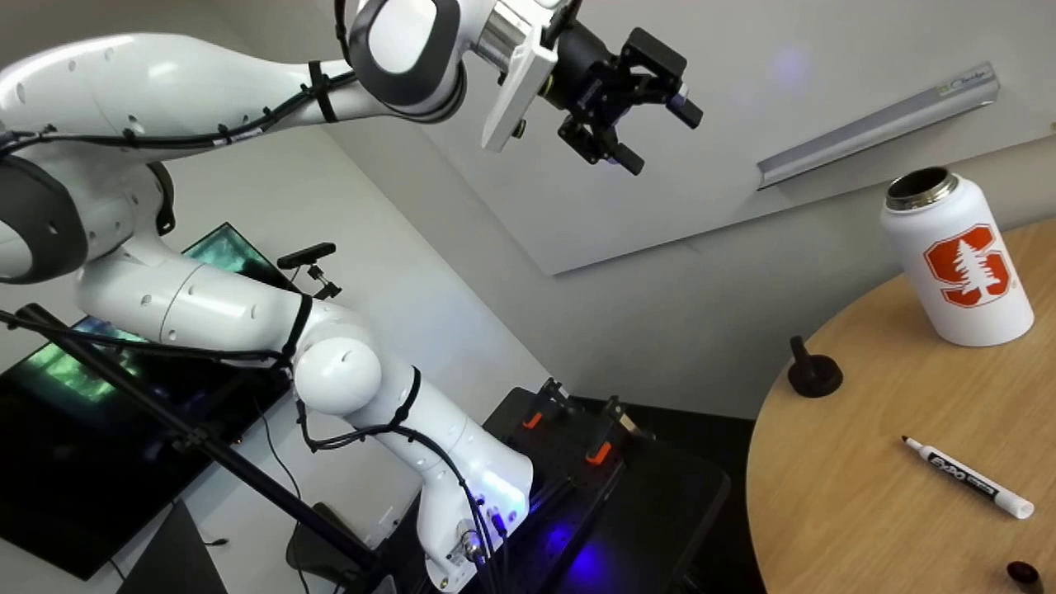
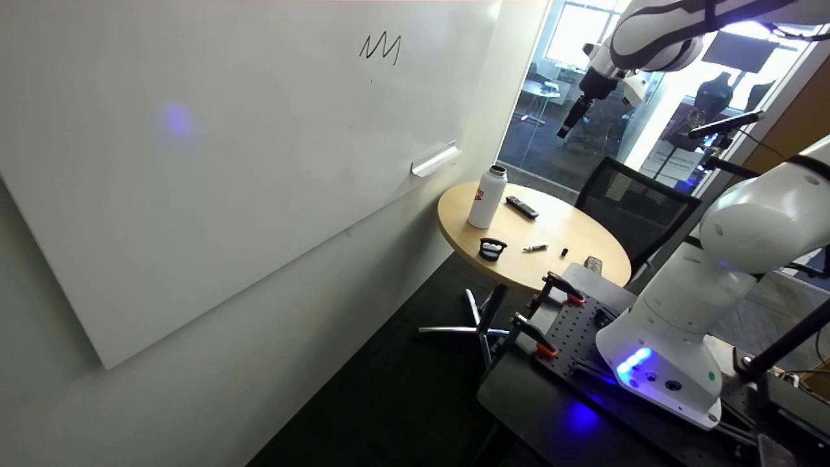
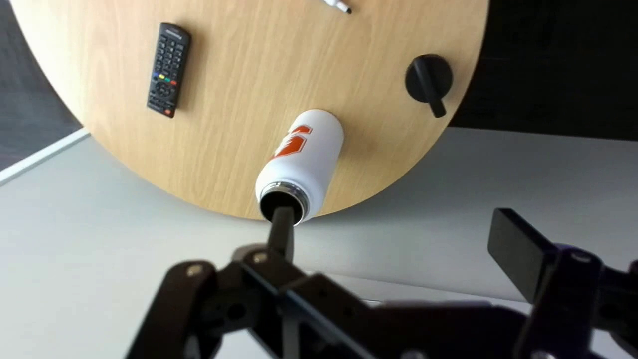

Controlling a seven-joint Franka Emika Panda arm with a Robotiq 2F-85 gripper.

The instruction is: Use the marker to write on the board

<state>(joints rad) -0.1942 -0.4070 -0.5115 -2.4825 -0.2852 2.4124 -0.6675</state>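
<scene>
Pincer [image 1: 657, 136] is hanging empty at one o'clock, spread perhaps for grasping the marker [image 1: 965, 475] lying uncapped at four.

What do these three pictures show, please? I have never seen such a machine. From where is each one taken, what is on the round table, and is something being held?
The machine is a white robot arm, ending in a black gripper for grasping things. Two pictures are taken from outside the robot, from different places. The third is taken at its wrist, so the gripper's fingers look large there.

On the round table are an open white bottle, a remote control, a black lid-like piece with a handle, an uncapped marker and a small dark piece, perhaps its cap.

Nothing is held: the fingers stand apart with nothing between them. In an exterior view, the large white board shows a black zigzag.
</scene>
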